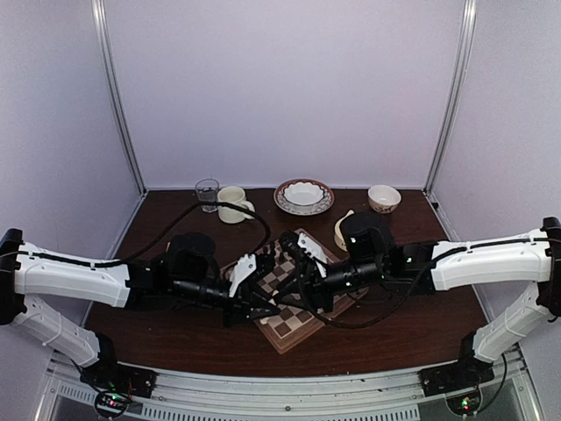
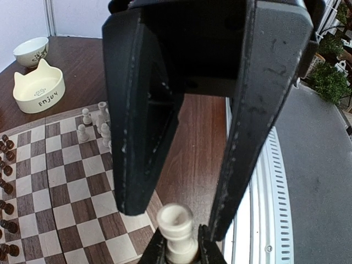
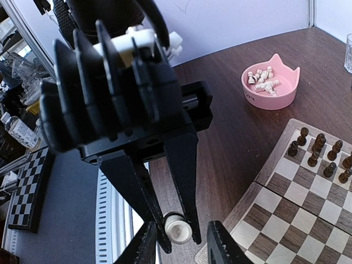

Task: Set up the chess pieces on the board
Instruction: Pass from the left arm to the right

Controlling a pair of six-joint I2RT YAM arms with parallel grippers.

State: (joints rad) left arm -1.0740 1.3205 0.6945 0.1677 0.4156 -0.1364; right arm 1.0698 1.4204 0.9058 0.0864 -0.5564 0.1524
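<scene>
My left gripper (image 2: 179, 250) is shut on a cream-white chess piece (image 2: 176, 223), pinched at its stem just past the near edge of the board (image 2: 66, 181). My right gripper (image 3: 181, 247) faces it from the other side, open. Its two fingers (image 2: 137, 137) straddle the piece and the left fingers (image 3: 187, 181) with a gap on each side. In the top view both grippers meet over the board (image 1: 289, 331), and the piece shows as a small cream spot there. A few cream pieces (image 2: 88, 124) stand on the board. More lie in a pink cat-eared bowl (image 3: 269, 91).
Dark pieces (image 3: 319, 151) stand in rows along one side of the board. A cream cat-eared bowl (image 2: 38, 91) and a small bowl (image 1: 384, 198) sit behind it. A plate with a bowl (image 1: 303, 196), a mug (image 1: 232, 204) and a glass (image 1: 207, 193) line the back edge.
</scene>
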